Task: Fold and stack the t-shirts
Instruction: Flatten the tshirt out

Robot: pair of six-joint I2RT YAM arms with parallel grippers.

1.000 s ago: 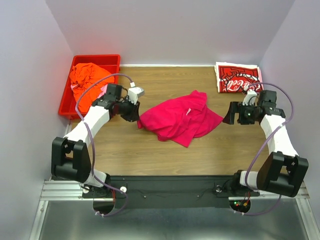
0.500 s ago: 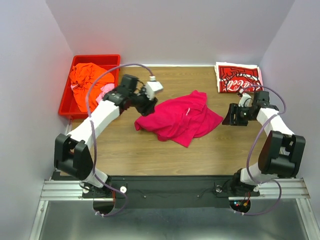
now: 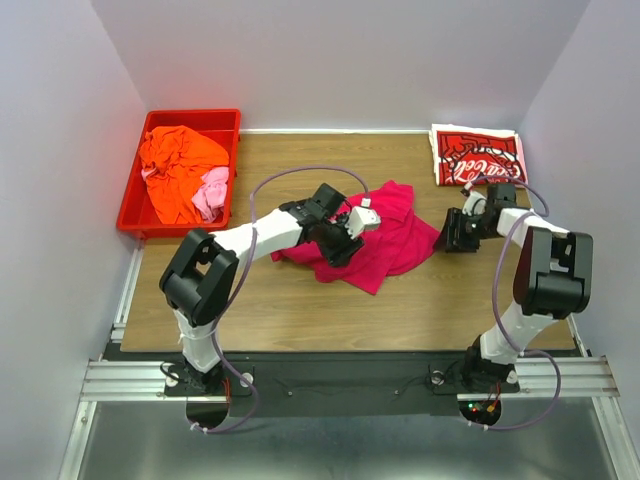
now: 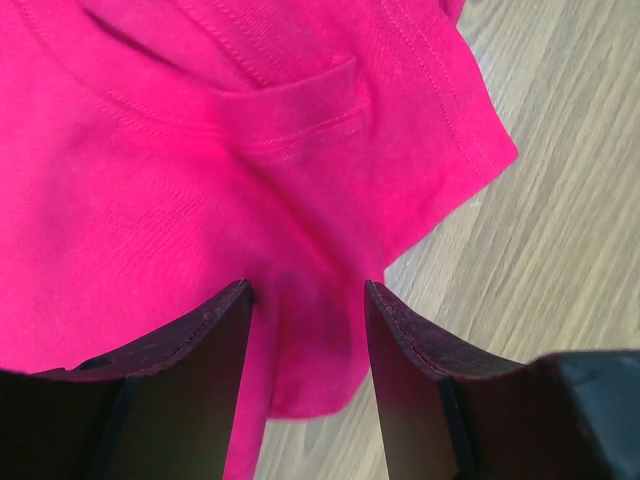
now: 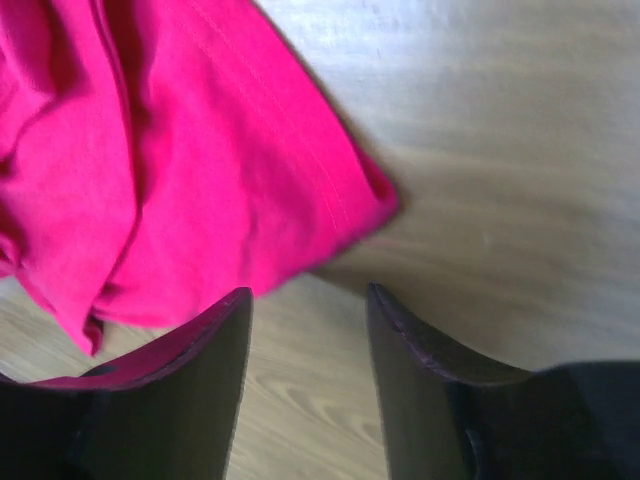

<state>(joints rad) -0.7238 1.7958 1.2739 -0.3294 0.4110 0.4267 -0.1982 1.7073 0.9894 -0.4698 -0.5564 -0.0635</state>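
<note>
The magenta-pink t-shirt [image 3: 385,240] lies crumpled in the middle of the table. My left gripper [image 3: 340,243] is open over its left part; in the left wrist view [image 4: 308,300] a fold of the shirt [image 4: 200,170] lies between the jaws. My right gripper [image 3: 448,237] is open just right of the shirt's right corner; its wrist view [image 5: 308,300] shows bare wood between the jaws and the shirt's hem [image 5: 200,170] ahead. The folded red-and-white Coca-Cola shirt [image 3: 475,155] lies at the back right. The orange shirt [image 3: 175,170] and light pink shirt [image 3: 212,190] are in the bin.
The red plastic bin [image 3: 130,205] stands at the back left corner of the wooden table [image 3: 300,310]. Grey walls close in the left, back and right sides.
My left gripper has swung right from beside the bin onto the magenta shirt's left part. My right gripper has shifted a little left and down toward the shirt's right corner.
</note>
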